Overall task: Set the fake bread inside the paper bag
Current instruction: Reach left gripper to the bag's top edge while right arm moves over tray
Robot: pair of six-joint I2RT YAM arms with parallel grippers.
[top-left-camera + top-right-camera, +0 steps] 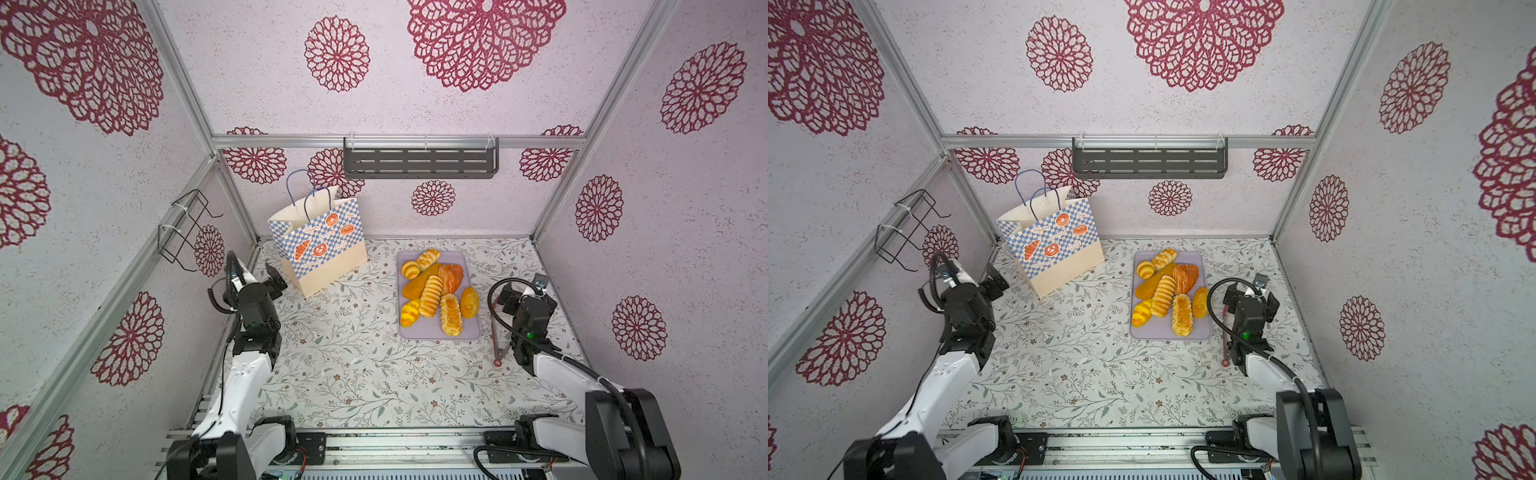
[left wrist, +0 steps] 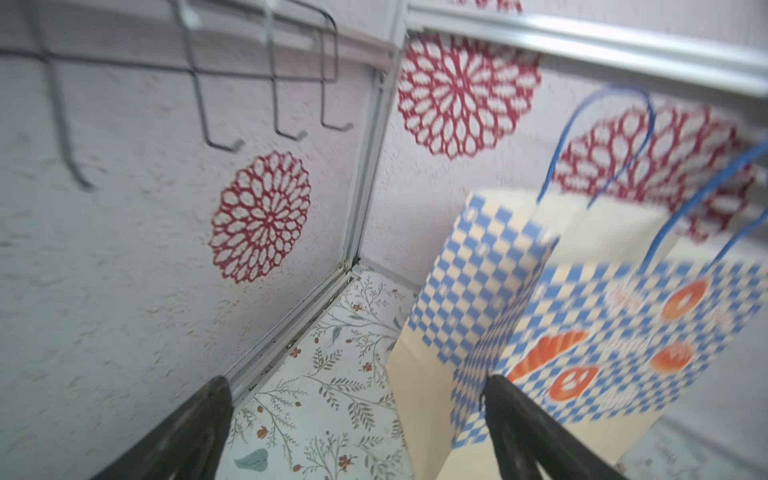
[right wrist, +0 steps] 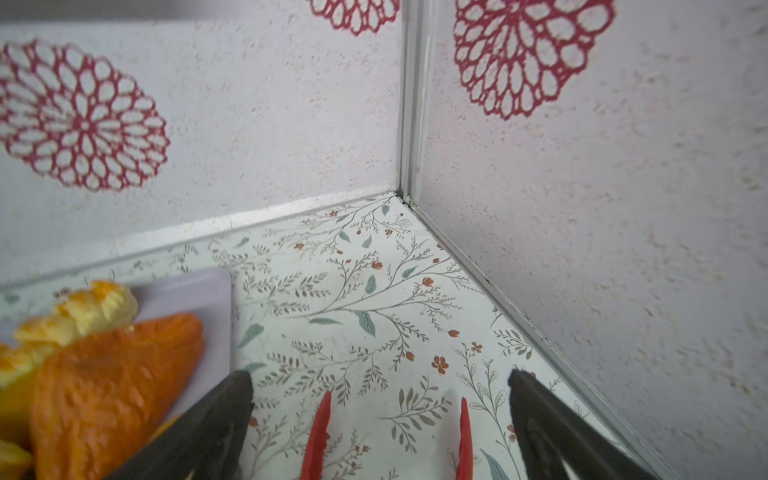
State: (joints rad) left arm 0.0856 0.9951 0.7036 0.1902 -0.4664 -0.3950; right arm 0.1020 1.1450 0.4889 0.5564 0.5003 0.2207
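**Q:** Left to right, what do you have?
**A:** Your left pincer [image 2: 355,386], released, beside the paper bag [image 1: 320,249], which stands at the worktop's [image 1: 353,365] back left. Then the fake bread [image 1: 432,291], heaped on the lilac tray [image 1: 424,330]. Red tongs [image 1: 496,332] lie below your released right pincer [image 3: 380,376].
**Q:** Hazards?
**A:** You may topple the light bag, or snag its handles.

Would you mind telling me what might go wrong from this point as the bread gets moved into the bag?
1. The paper bag stands free, with the open left gripper close beside it; a nudge might topple it.
2. The fake bread lies packed and overlapping on the tray, so lifting one piece may drag neighbours off.
3. Red-tipped tongs lie right below the open right gripper; it could knock them.
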